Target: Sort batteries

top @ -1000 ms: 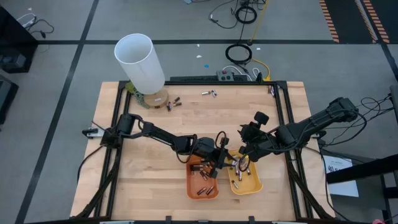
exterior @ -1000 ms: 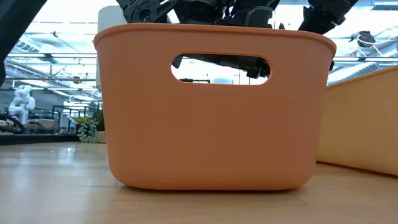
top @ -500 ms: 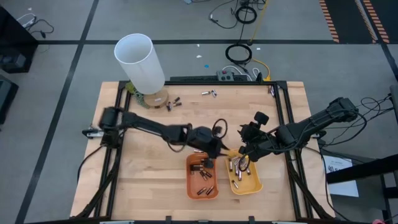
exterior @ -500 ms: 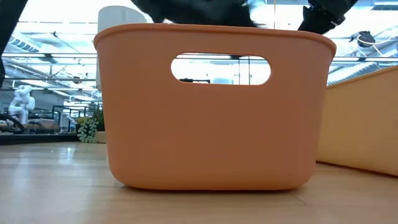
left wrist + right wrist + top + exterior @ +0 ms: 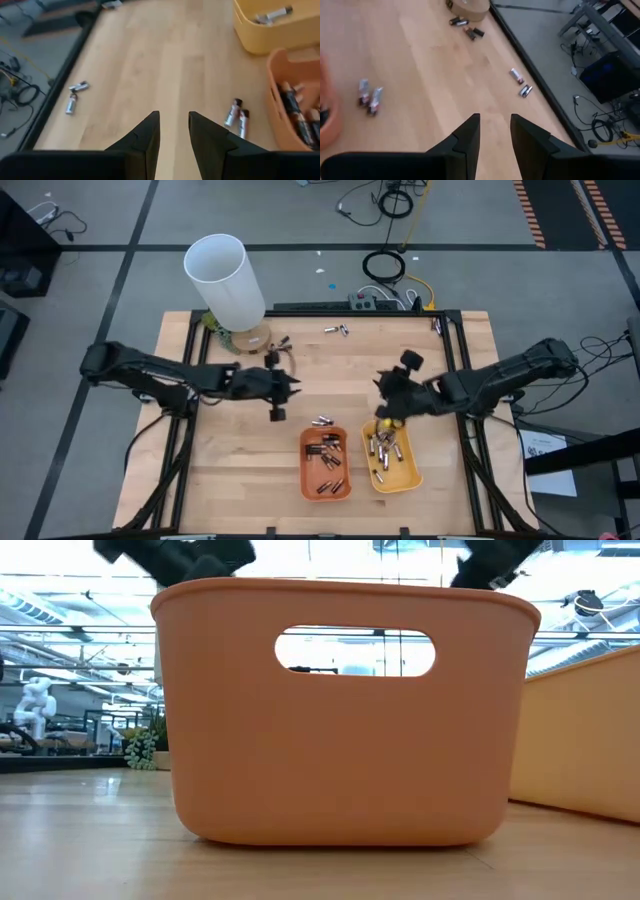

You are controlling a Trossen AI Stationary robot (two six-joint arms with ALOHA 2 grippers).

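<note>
We see left gripper (image 5: 281,388) over bare wood left of orange tray (image 5: 326,463), fingers narrowly parted, nothing between. Right gripper (image 5: 385,402) hangs at far edge of yellow tray (image 5: 395,460), fingers narrowly parted, empty. Batteries: dark ones in orange tray, silvery in yellow; pair (image 5: 321,421) just beyond orange tray; more near white tube (image 5: 225,280).
</note>
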